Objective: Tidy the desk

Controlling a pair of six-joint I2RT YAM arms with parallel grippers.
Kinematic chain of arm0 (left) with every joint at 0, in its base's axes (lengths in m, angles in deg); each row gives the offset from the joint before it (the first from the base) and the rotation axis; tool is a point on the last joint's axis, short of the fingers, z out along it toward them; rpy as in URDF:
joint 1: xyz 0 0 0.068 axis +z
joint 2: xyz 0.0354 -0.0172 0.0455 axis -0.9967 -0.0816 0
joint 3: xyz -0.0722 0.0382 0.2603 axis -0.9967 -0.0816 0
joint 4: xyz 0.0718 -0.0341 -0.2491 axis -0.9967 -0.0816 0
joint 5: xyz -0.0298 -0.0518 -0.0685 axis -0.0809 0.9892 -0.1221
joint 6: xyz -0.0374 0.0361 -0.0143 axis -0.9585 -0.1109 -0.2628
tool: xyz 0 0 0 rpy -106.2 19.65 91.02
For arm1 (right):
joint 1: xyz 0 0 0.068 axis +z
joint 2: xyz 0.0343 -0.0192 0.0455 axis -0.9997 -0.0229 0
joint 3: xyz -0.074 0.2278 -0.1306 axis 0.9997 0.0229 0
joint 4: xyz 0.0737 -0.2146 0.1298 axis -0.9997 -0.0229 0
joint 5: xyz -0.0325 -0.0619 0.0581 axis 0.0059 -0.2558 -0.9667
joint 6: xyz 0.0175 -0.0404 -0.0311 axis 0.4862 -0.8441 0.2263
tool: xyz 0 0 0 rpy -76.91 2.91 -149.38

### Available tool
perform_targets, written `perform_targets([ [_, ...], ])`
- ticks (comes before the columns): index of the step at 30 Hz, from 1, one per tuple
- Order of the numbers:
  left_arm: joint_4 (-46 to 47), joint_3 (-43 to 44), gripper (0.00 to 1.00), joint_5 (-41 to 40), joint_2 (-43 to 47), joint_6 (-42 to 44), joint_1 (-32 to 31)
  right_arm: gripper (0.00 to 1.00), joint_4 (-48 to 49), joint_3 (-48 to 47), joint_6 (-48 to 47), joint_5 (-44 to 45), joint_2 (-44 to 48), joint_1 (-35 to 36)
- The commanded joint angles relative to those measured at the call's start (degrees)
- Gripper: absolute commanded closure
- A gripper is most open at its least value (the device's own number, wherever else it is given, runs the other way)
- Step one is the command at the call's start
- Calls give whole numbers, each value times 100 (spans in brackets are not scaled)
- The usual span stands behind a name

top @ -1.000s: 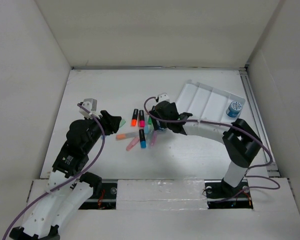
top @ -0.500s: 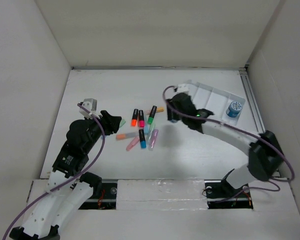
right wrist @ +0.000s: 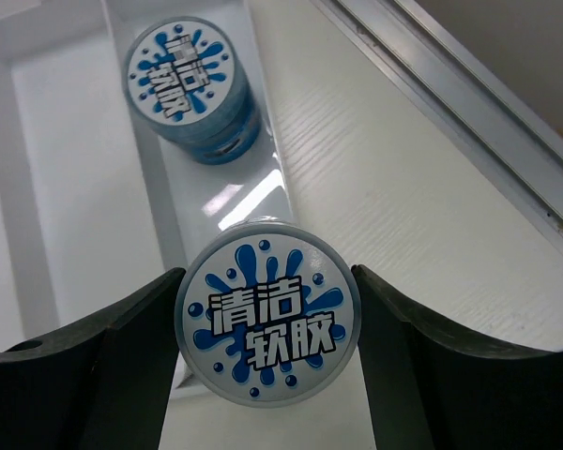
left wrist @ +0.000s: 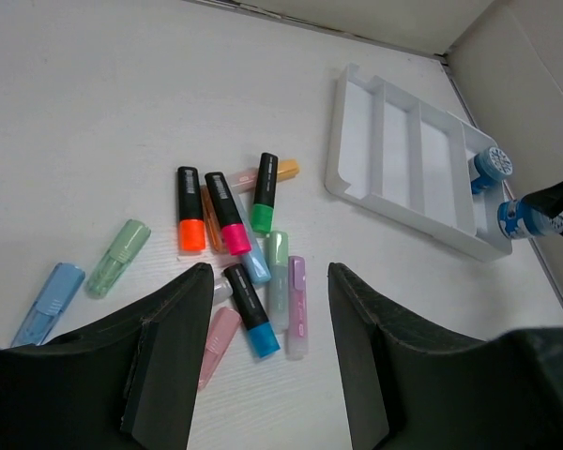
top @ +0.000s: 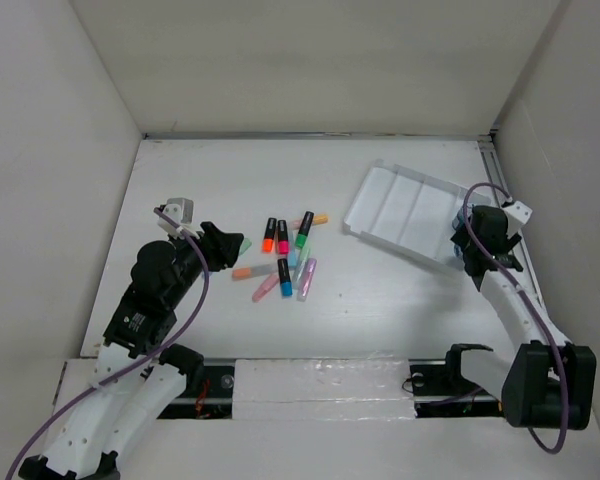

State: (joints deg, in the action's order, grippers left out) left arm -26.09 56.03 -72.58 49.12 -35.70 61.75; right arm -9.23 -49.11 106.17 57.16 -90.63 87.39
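Fingers on the right gripper: found pressed against both sides of a round blue-and-white tub, lid up toward the wrist camera, hanging above the end wall of the white compartmented tray by the right edge of the worktop. Could not tell whether tub and tray touched. Found the left gripper half open, gripping nothing, touching nothing, poised over the loose highlighters.

Saw the desk lying flat under both arms, walled by white panels, long axis seemingly running from left edge to right edge, with a metal rail along the right edge. Noted the tray toward the far right corner, skewed, long axis slanting from far-left to near-right. Saw the highlighters scattered near the middle, a little toward the left edge, most pointing roughly far to near. Spotted a second matching tub standing in the tray's end compartment nearest the right edge, just beside the held one.
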Motion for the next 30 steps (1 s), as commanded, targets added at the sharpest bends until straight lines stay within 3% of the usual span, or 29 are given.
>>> perform_targets([
  [1, 235, -10, 52, 75, 44, 7, -25, 43, 722, -165, 219, -517, -107, -301],
  [14, 235, -1, 52, 57, 88, 15, -25, 40, 583, -613, 35, -869, -960, -415],
  [16, 235, -1, 52, 66, 88, 16, -25, 33, 468, -684, 52, -817, -1048, -415],
  [18, 218, -1, 52, 66, 105, 7, -25, 6, 344, -710, 70, -755, -1066, -415],
  [21, 226, -1, 52, 57, 97, 7, -25, 1, 397, -632, 26, -851, -847, -363],
  [24, 218, -10, 52, 57, 105, 7, -25, 2, 441, -640, -61, -947, -435, -48],
  [26, 218, -1, 52, 48, 105, 7, -25, 19, 746, -588, -167, -1175, -180, 313],
  [27, 218, -1, 52, 31, 105, 7, -25, 46, 940, -527, -246, -1620, -30, 550],
  [28, 200, 8, 52, -4, 105, 7, -25, 80, 1360, -465, -186, -1921, -99, 1579],
  [29, 200, 8, 53, -4, 105, 7, -25, 81, 1486, -464, -185, -1924, -99, 1589],
  [30, 191, 8, 53, -22, 97, -2, -25, 92, 1548, -551, -150, -2028, -256, 1981],
])
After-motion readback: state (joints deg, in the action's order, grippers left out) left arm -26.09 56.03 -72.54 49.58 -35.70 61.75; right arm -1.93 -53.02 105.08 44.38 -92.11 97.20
